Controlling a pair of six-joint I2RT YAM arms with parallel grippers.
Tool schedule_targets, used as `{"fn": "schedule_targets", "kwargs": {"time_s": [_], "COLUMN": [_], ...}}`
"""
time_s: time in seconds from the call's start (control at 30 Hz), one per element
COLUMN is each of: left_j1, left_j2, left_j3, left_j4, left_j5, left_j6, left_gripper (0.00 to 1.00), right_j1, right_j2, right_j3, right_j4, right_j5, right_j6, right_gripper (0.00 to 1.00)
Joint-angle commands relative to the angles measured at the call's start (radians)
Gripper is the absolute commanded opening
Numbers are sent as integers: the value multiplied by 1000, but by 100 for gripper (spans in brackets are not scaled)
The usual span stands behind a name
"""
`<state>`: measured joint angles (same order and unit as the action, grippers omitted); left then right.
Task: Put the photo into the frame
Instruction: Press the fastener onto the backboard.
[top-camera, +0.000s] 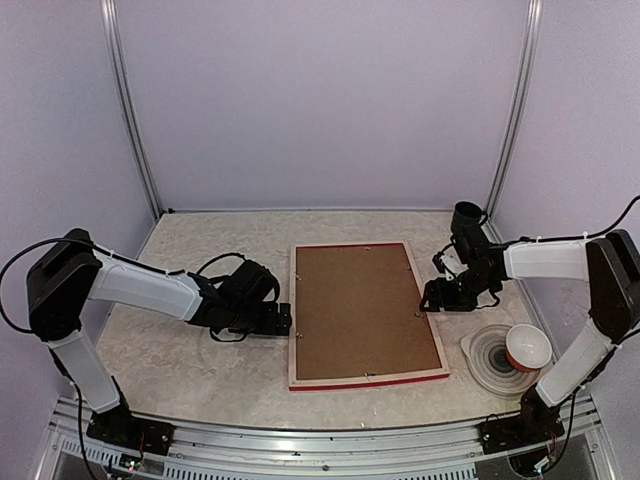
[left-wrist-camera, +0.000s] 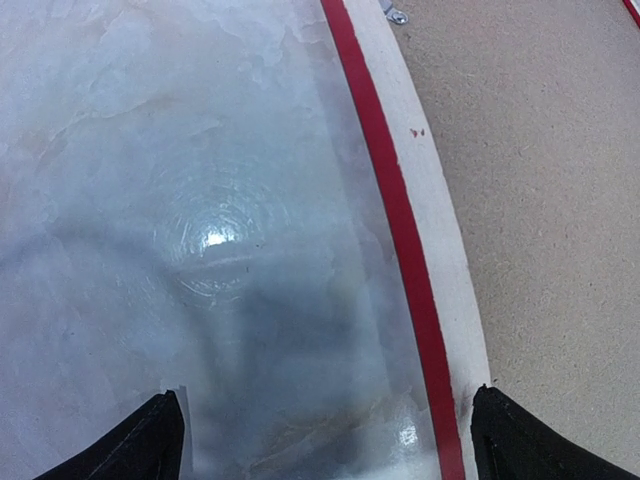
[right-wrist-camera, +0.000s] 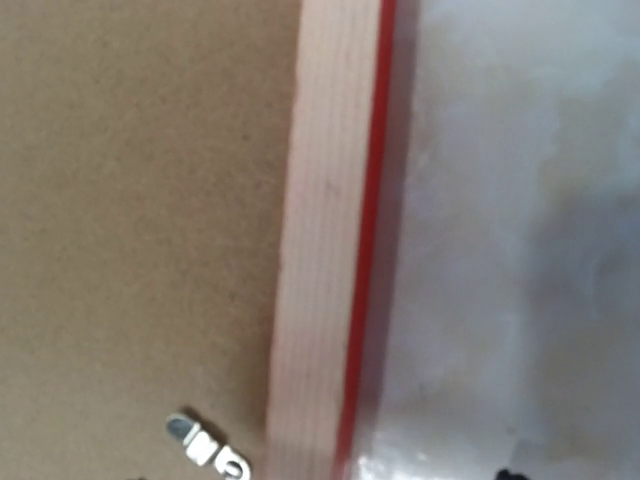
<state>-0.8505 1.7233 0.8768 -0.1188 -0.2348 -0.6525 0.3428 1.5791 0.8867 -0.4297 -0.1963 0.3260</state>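
The frame (top-camera: 294, 340) lies face down mid-table, pale wood back up, red outer edge showing. A plain brown backing board (top-camera: 360, 310) fills it. The photo is hidden or out of view. My left gripper (top-camera: 283, 320) is open at the frame's left side. In the left wrist view (left-wrist-camera: 325, 400) it straddles the red edge (left-wrist-camera: 400, 220), one fingertip (left-wrist-camera: 505, 430) over the wood rim, the other over the table. My right gripper (top-camera: 432, 297) sits low at the frame's right side. The right wrist view shows the rim (right-wrist-camera: 325, 200) and a metal clip (right-wrist-camera: 205, 452), with the fingers barely in view, wide apart.
A red-and-white bowl (top-camera: 527, 345) sits on a clear round plate (top-camera: 490, 362) at the near right, close to the right arm. Enclosure walls and posts ring the table. Another metal clip (left-wrist-camera: 395, 12) shows on the board's edge.
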Motion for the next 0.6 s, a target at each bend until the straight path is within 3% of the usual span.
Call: {"fn": "schedule_targets", "kwargs": {"time_s": [0.0,0.57], "left_j1": [-11,-19], "left_j2": [11,62], "left_j3": [34,82], "left_j4": [6,-13], "left_j5": [2,9], "left_j6": [-8,-14], "left_gripper": [99,99], "right_j1": [14,41], "right_j2": [28,79], "right_j3": [-19,-4], "right_j4": [59,88], "right_j5": [-2,-2], "right_j6": [-1,-23], "right_gripper": [72,60]}}
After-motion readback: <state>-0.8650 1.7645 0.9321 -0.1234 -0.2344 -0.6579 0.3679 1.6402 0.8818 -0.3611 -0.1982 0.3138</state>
